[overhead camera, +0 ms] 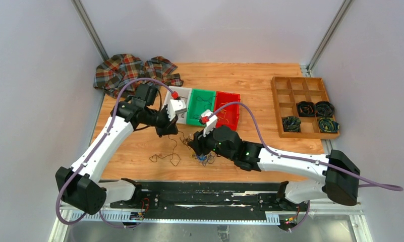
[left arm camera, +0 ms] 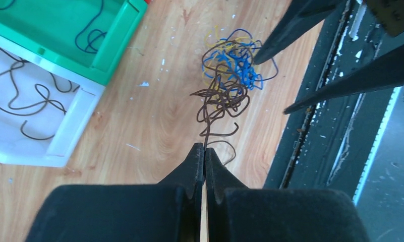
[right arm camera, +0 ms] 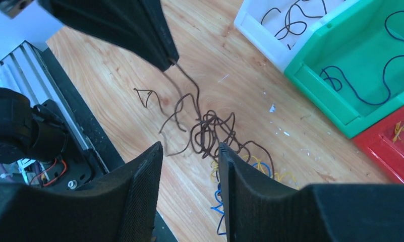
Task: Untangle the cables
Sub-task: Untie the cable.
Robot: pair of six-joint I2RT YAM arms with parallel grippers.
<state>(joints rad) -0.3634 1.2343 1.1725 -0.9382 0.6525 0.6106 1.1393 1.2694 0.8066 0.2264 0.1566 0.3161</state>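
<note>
The cables are a small clump of blue and yellow wire loops [left arm camera: 233, 64] on the wooden table, with a brown wire tangle [left arm camera: 221, 99] hanging at its back left. In the top view the clump [overhead camera: 203, 158] lies near the table's front edge. My left gripper [left arm camera: 205, 147] is shut on one strand of the brown wire and holds it taut above the table; it also shows in the top view [overhead camera: 168, 132]. My right gripper [right arm camera: 189, 149] is open, its jaws to either side of the brown tangle [right arm camera: 210, 132] just above the clump, holding nothing.
A white bin [overhead camera: 182, 94], a green bin [overhead camera: 200, 105] and a red bin [overhead camera: 228, 109] stand in a row behind the arms, with loose wires in them. A wooden compartment tray [overhead camera: 290, 93] with dark coiled bundles is at right. A plaid cloth [overhead camera: 129, 70] lies at back left.
</note>
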